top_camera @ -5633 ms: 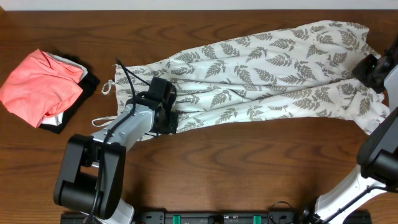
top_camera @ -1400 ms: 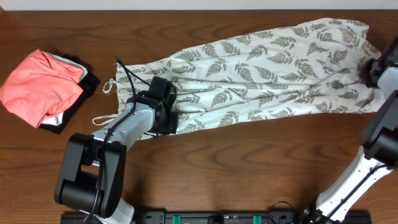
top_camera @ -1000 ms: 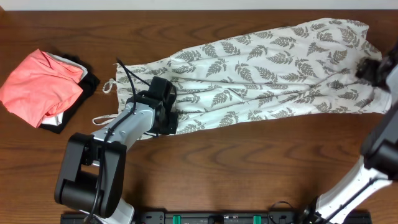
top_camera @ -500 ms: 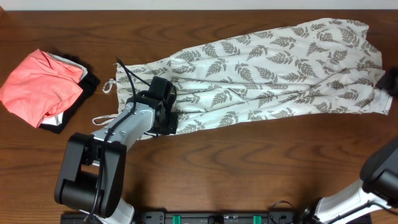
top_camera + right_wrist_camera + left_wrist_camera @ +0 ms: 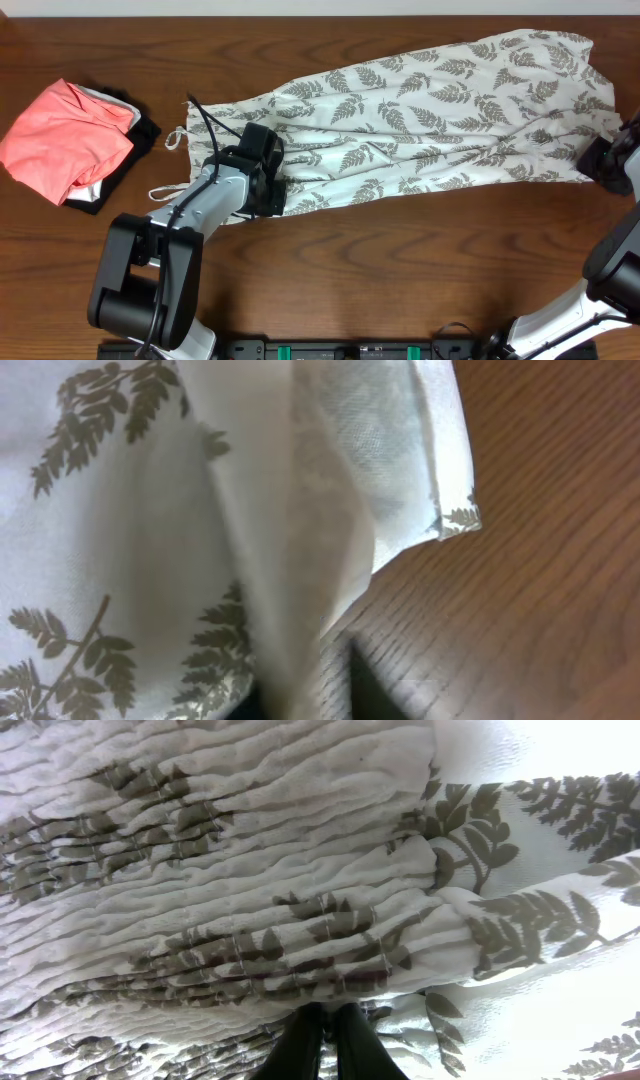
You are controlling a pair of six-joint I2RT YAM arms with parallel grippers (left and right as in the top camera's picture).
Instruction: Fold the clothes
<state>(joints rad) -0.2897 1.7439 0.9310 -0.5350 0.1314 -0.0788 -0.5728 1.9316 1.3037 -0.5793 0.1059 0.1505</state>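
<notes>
Overhead: seeing fern-print dress [image 5: 430,120] lying stretched across bench [image 5: 400,290], straps pointing left, hem right. Gripping bodice with left hand [image 5: 270,190], hem corner with right hand [image 5: 603,165]. Also seeing coral garment [image 5: 60,140] sitting on black garment [image 5: 143,135], far left, apart from dress.
Left wrist: pinching gathered bodice fabric, fingers [image 5: 305,1045] pressed together.
Right wrist: pinching hem fold between fingers, just above bare wood.

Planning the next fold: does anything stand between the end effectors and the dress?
Nothing visible does. The left end effector is shut on the dress at its smocked top, and the right end effector pinches the hem corner. The pink pile lies apart, far left.
</notes>
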